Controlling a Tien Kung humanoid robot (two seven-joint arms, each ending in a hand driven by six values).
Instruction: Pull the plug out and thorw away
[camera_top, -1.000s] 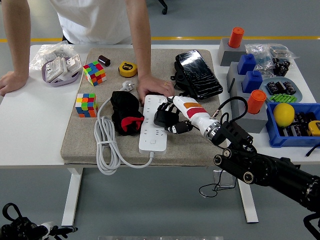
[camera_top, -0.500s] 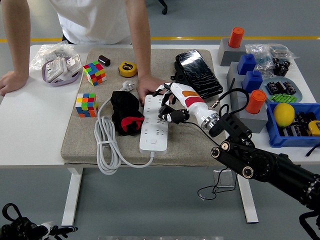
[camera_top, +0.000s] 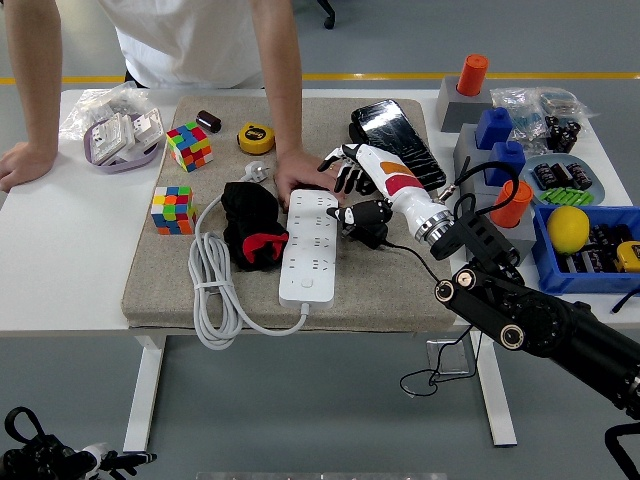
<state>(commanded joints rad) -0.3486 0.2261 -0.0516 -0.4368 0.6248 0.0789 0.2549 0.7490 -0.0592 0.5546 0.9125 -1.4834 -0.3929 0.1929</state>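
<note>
A white power strip (camera_top: 308, 252) is lying on the grey mat (camera_top: 170, 270) over the counter (camera_top: 60, 260). Just right of it, the right robot hand (camera_top: 358, 200) is hovering over a black plug (camera_top: 368, 228) whose thin cable (camera_top: 425, 258) is trailing toward the arm. That cable risks snagging. Beyond, a person's hand (camera_top: 300, 172) is steadying the strip's far end, risking a knock.

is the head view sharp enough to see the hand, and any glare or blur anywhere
Head view: evenly lit with soft shadows and mostly sharp; the right hand is slightly soft at the fingers, so its height over the small black plug beside the white power strip is hard to read. Glare streaks the black phone screen. Table edges bow slightly.
</note>
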